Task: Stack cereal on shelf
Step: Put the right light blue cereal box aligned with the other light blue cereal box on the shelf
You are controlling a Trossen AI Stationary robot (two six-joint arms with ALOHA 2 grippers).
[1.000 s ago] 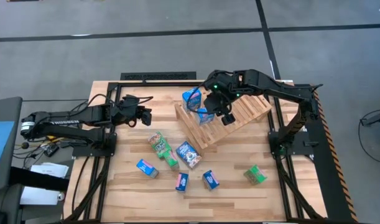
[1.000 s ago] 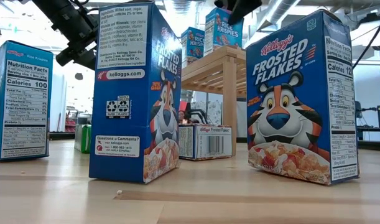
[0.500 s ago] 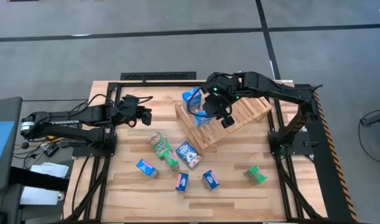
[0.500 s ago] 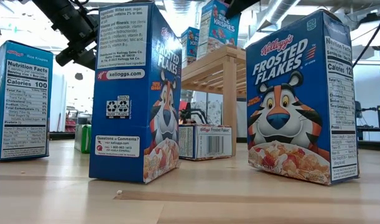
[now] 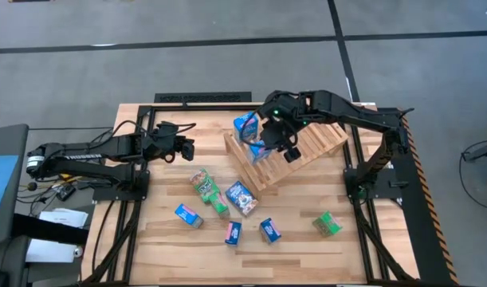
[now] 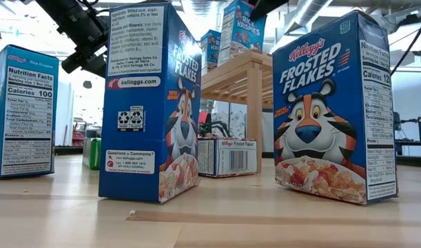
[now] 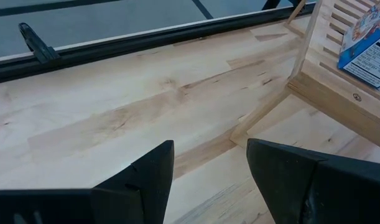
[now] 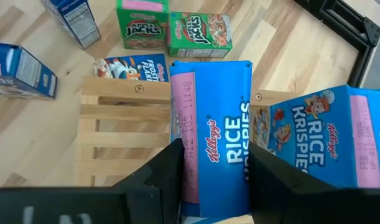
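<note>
At the shelf (image 5: pixel 287 151) edge, right gripper (image 8: pixel 208 163) pinches a cereal box (image 8: pixel 211 143).

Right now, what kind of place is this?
Probably a robotics lab or workshop: a plank table with framed-in arms, cereal boxes as practice items, and ceiling ducts beyond.

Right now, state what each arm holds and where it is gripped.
Right gripper: blue cardboard Rice Krispies box, fingers flanking its top end; contact uncertain. Left gripper: nothing.
</note>
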